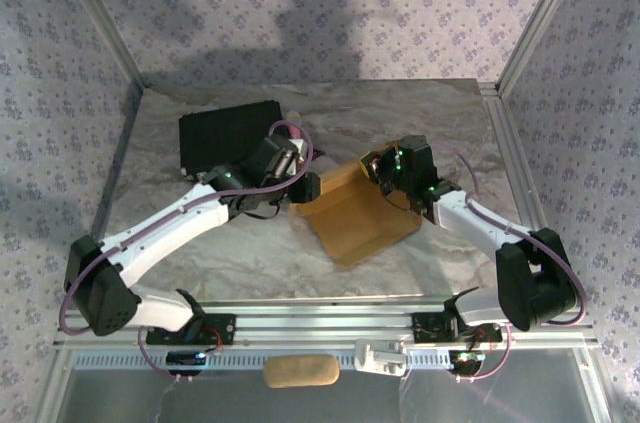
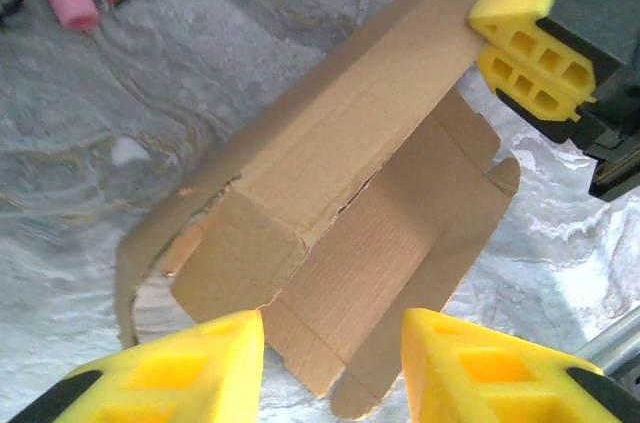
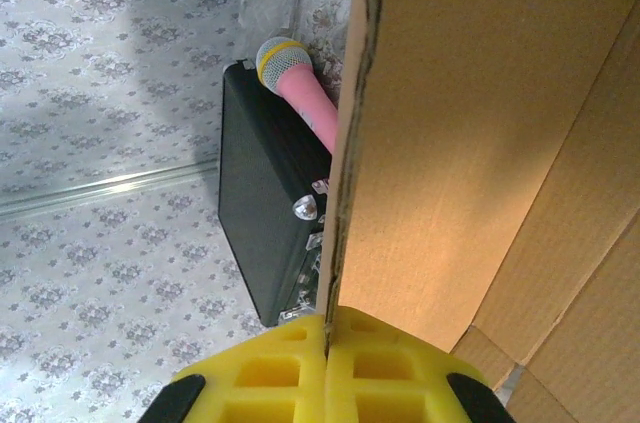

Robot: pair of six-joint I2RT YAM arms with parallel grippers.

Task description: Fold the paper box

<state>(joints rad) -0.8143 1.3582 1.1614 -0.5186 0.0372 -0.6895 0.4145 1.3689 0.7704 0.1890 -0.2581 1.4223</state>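
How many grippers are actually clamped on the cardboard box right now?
1. The right gripper is shut on the edge of the raised flap of the box. The left gripper is open at its opposite side, clamping nothing.

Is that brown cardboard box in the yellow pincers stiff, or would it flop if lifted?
Probably light: the paper box is thin sheet, and the right gripper holds one panel up by its edge. Panels look stiff, but it likely hinges at creases. Its ragged corner hints it tears easily.
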